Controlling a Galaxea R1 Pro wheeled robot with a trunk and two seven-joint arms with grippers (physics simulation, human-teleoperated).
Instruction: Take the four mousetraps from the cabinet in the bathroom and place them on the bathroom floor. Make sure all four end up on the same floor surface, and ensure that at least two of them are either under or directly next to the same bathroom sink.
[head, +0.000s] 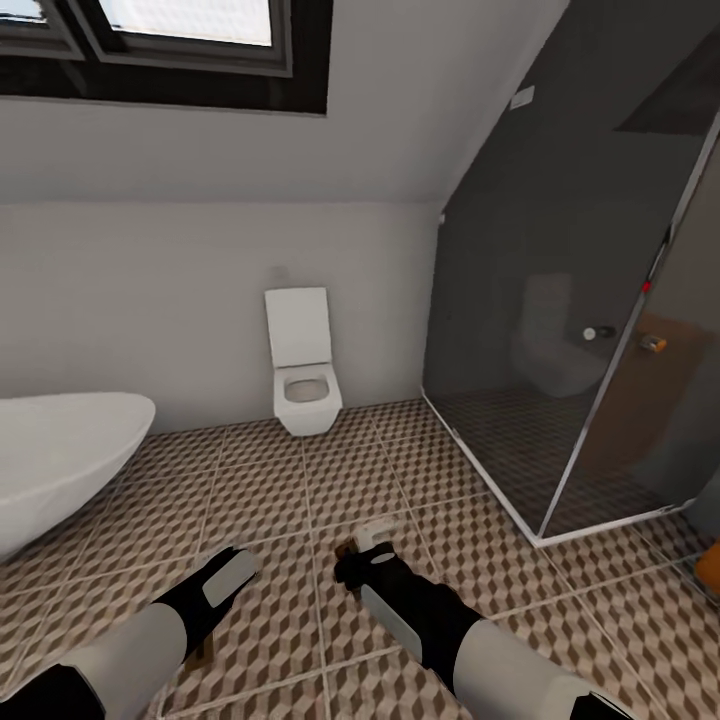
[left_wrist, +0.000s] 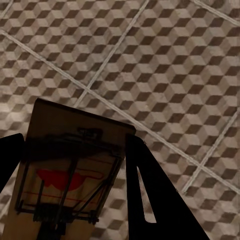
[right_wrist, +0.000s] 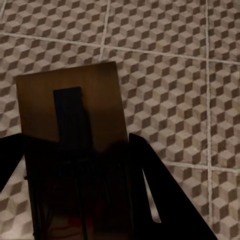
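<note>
Tan mousetraps ride one in each pincer: left pincer (left_wrist: 75, 192) clamped on a trap (left_wrist: 70, 165), right pincer (right_wrist: 75, 190) clamped on another (right_wrist: 70, 110), both well above the floor (head: 300, 500) near the bathtub (head: 60, 450), likely for setting down

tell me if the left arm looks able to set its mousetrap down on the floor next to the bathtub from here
Probably yes: the left gripper holds a mousetrap over bare floor tiles, and the bathtub sits just beyond that arm with nothing between.

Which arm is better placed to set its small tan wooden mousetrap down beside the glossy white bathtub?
Left, probably. The left gripper hangs nearer the bathtub, holding a mousetrap; the right gripper is farther off.
</note>
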